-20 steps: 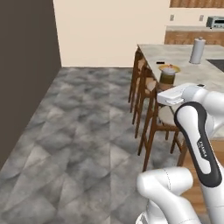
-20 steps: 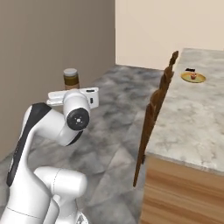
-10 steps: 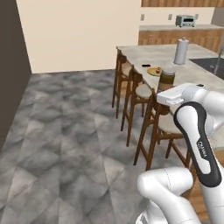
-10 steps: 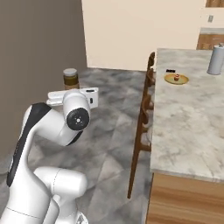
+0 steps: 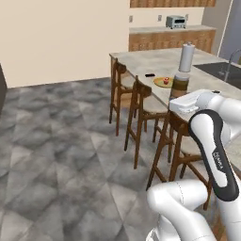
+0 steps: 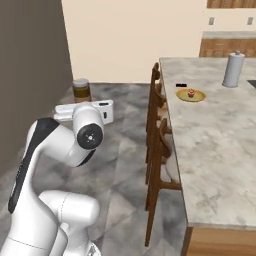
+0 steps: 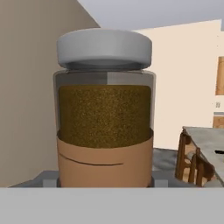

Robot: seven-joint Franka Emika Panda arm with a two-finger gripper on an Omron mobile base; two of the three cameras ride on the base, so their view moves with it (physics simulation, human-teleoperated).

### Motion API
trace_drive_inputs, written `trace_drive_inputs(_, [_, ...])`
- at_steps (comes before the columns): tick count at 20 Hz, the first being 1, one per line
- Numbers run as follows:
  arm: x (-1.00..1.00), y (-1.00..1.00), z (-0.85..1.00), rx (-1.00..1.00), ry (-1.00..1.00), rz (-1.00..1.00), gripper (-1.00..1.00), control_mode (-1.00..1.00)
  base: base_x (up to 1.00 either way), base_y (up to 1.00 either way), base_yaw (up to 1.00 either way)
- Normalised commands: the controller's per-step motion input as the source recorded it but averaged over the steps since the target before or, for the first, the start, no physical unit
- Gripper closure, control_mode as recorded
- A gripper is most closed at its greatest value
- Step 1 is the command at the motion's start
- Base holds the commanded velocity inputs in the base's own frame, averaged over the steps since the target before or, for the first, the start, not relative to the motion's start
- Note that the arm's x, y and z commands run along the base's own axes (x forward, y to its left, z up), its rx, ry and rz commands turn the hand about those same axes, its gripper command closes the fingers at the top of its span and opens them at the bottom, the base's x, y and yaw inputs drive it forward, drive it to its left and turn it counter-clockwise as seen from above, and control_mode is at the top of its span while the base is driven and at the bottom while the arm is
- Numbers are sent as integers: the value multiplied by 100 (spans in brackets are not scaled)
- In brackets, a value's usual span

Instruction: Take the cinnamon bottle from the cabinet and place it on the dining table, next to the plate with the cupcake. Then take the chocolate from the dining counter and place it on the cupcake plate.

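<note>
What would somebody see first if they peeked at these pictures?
First, the big white robot arm up front, carrying a cinnamon bottle with a grey lid in its gripper, standing upright. Next, the long marble dining table with wooden stools along its side. Far down the table sits a yellow plate with a little cupcake, a small dark bar beside it, and a tall grey canister further on.

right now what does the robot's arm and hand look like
The arm is glossy white with rounded, bulbous links and black sections along the joints. One black panel on the forearm carries small white lettering, too small to read. A round dark grey disc caps the wrist joint. The hand is a flat, boxy white block. No loose cables show.
</note>
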Motion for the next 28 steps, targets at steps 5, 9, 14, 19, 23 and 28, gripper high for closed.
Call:
trace_drive_inputs(5, [0,0,0,0,0,0,100,100,64,49,-32])
trace_drive_inputs(9, [0,0,0,0,0,0,100,100,64,47,-35])
trace_drive_inputs(14, [0,0,0,0,0,0,100,100,61,46,-37])
trace_drive_inputs(19, [0,0,0,0,0,0,100,100,60,44,-38])
trace_drive_inputs(23, [0,0,0,0,0,0,100,100,53,58,-27])
trace_drive_inputs(28, [0,0,0,0,0,0,100,100,48,66,-21])
